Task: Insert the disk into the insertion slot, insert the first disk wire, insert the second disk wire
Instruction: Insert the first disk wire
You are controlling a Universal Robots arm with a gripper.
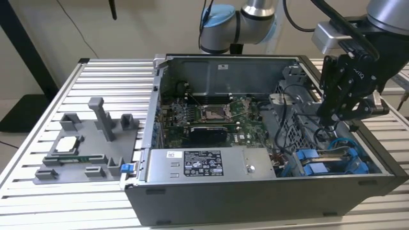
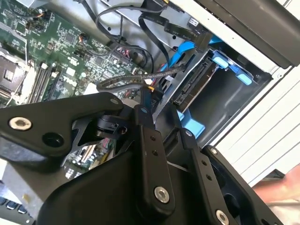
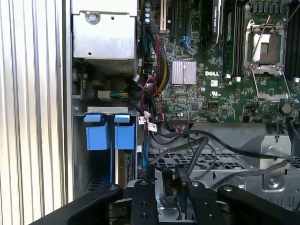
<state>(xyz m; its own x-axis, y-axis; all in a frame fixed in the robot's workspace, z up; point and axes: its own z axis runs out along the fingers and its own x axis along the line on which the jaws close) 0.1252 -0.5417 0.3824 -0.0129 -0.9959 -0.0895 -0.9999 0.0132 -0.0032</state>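
The disk [image 3: 126, 165] stands on edge in its blue carrier [image 3: 123, 136] inside the insertion slot [image 3: 78, 154], a grey metal bay at the case's front corner on the exterior view's right [image 1: 361, 165]. In the second wrist view the disk's connector edge [image 2: 192, 87] is bare, with no wire plugged in. My gripper [image 1: 330, 122] hangs just above the bay's rear. Its black fingers [image 3: 150, 174] stand open around the dark end of a grey disk wire [image 3: 197, 143], which loops up from between them. The same wire [image 2: 123, 82] runs to the fingertips [image 2: 146, 96].
The open case holds a green motherboard [image 1: 211, 115] with a bare CPU socket [image 3: 265, 47], and a grey labelled power-supply box [image 1: 204, 164]. Loose black cables [image 2: 117, 23] and a perforated metal plate [image 3: 225, 164] crowd the bay's rear. A grey fixture [image 1: 89, 143] sits on the slatted table at the exterior view's left.
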